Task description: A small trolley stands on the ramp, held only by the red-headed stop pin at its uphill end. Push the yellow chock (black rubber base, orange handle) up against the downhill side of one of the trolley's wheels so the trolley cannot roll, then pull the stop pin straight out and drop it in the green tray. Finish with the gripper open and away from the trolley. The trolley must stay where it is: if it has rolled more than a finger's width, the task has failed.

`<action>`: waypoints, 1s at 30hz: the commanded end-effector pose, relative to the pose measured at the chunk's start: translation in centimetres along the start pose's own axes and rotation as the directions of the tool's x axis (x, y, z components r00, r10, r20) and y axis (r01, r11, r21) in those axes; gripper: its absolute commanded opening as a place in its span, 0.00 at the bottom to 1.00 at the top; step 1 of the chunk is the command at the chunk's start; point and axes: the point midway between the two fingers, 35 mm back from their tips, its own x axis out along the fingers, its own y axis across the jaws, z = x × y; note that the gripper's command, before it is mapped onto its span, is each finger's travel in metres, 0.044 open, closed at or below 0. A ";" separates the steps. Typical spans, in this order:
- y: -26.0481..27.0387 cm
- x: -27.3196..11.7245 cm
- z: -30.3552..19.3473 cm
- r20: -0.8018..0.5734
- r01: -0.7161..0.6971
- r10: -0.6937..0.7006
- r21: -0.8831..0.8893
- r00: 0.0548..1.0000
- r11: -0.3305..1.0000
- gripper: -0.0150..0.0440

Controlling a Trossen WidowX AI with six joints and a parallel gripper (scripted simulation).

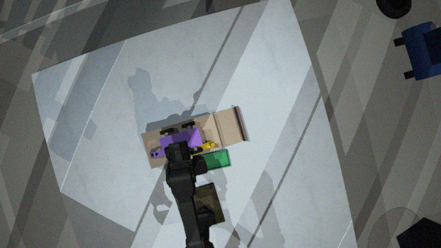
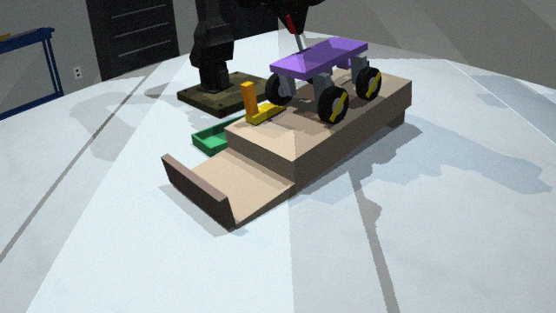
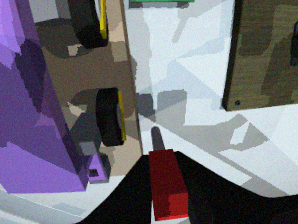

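My gripper is shut on the red-headed stop pin, its grey shaft hanging down free. In the exterior view the pin shows above and behind the purple trolley; in the wrist view it is beside the ramp's side edge. The trolley stands on the ramp. The yellow chock with its orange handle lies at the downhill side of one front wheel; whether they touch I cannot tell. The green tray lies beside the ramp.
The ramp's downhill end has an upright end board. A purple bracket is at the uphill end. The arm's brown base plate stands beyond the tray.
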 end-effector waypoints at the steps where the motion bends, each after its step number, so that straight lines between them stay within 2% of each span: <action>1: -0.1 -0.1 1.6 -0.002 0.009 -0.009 -0.003 1.000 1.000 0.25; 30: -0.9 -1.1 12.7 0.008 0.010 -0.010 -0.003 1.000 1.000 0.25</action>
